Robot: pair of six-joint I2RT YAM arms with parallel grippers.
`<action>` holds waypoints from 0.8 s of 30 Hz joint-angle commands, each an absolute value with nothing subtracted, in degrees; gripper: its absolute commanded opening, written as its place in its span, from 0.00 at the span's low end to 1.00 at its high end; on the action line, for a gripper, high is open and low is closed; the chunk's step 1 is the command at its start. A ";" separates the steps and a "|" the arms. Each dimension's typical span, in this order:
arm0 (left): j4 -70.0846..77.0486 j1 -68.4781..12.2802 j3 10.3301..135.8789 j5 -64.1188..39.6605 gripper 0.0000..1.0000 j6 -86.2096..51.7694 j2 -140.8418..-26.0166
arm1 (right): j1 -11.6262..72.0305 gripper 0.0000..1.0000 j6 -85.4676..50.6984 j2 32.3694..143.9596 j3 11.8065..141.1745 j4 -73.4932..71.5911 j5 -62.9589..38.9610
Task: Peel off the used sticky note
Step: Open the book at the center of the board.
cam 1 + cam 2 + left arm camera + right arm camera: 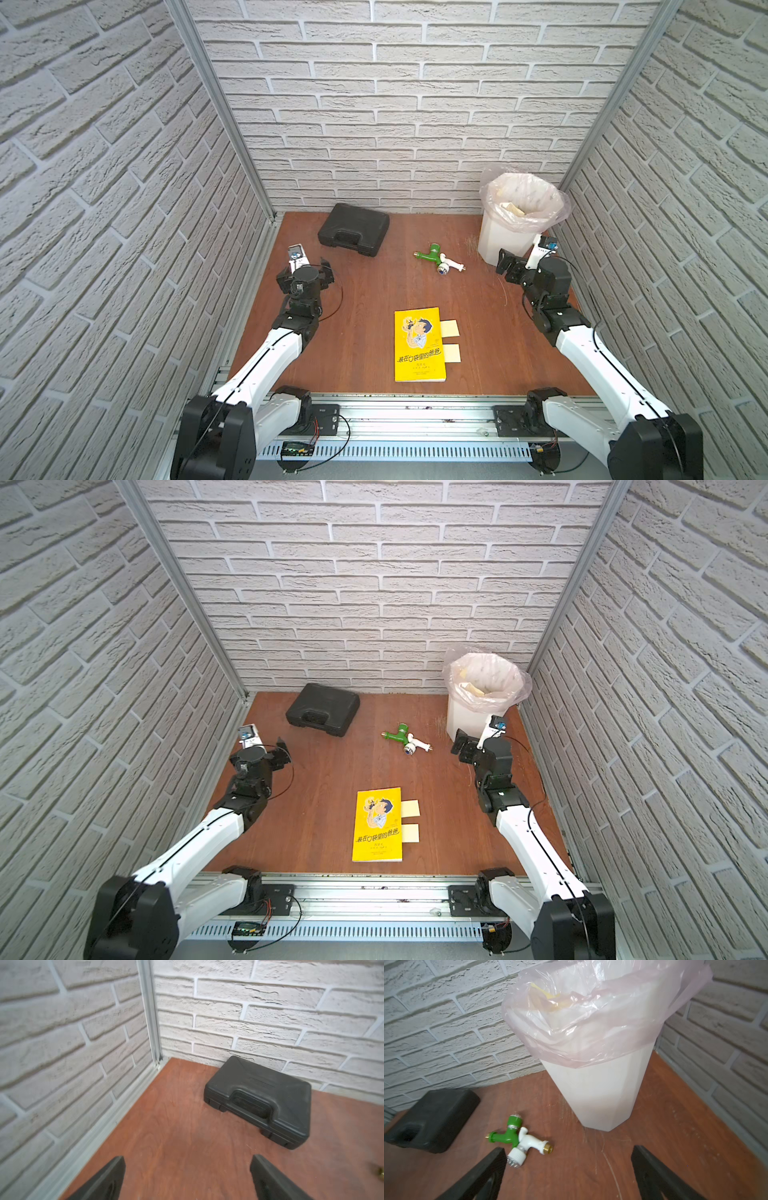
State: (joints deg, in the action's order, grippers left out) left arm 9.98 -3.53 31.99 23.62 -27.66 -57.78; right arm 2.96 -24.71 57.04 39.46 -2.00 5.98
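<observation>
Sticky note (pixel 450 328) is spotted jutting from the right edge of the yellow book (pixel 419 345), and a second sticky note (pixel 451 353) is seen just nearer along that same edge. The book is laid flat on the reddish wooden tabletop (pixel 357 332), which is boxed in by white brick-pattern walls (pixel 374 124). Well left of the book, the left gripper (pixel 188 1160) is held over bare wood, fingers spread wide and empty. Behind the book to the left, a black case (pixel 354 235) is set by the back wall. Behind the book, a green-and-white tap (pixel 438 257) is lying. Far right and behind, a bag-lined white bin (pixel 503 245) is stood in the corner, and the right gripper (pixel 568 1150) is held before it, fingers apart and empty.
</observation>
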 commanded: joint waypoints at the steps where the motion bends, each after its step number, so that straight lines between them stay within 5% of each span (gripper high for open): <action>1: -8.41 -0.12 33.21 10.21 0.98 -43.83 -56.35 | 2.75 0.99 -36.01 54.35 36.46 8.43 -7.69; 6: -14.05 -1.57 34.53 -4.41 0.98 -45.02 -55.92 | 4.89 0.95 -39.38 53.24 34.56 13.37 -14.81; 24: -20.49 -24.17 33.00 -10.80 0.98 -43.57 -58.82 | 27.75 0.94 -49.81 64.14 32.18 4.54 -19.50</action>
State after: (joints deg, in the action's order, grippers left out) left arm -20.88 -23.14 33.10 -8.97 -44.16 -58.61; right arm 25.71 -47.68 61.95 32.01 8.97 -18.57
